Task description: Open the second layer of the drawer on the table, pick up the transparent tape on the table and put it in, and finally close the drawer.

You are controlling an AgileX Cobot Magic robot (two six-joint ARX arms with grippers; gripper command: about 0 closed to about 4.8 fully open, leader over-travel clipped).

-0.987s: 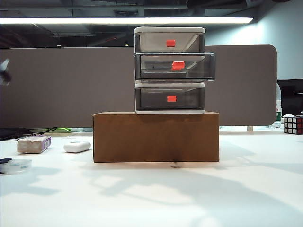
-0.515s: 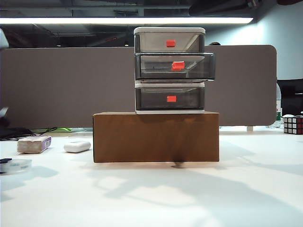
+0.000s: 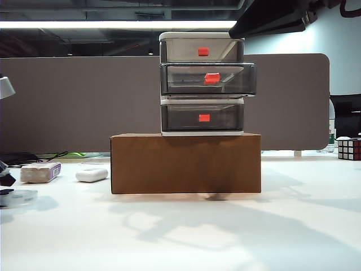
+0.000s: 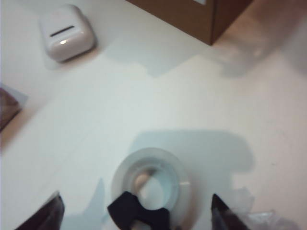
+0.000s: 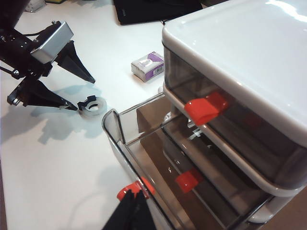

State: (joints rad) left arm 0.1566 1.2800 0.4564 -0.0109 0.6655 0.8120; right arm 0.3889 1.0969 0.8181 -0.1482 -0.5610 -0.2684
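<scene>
Left gripper fingers spread wide astride the transparent tape on the bench, right gripper fingers pinched together clear of the second layer tab.

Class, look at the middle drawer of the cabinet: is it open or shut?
Open. The second layer juts out past the drawers above and below it, and the right gripper is clear of its red tab.

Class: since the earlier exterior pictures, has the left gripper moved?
Yes. The left gripper has come down the left edge, now just above the transparent tape, level with the white block.
</scene>
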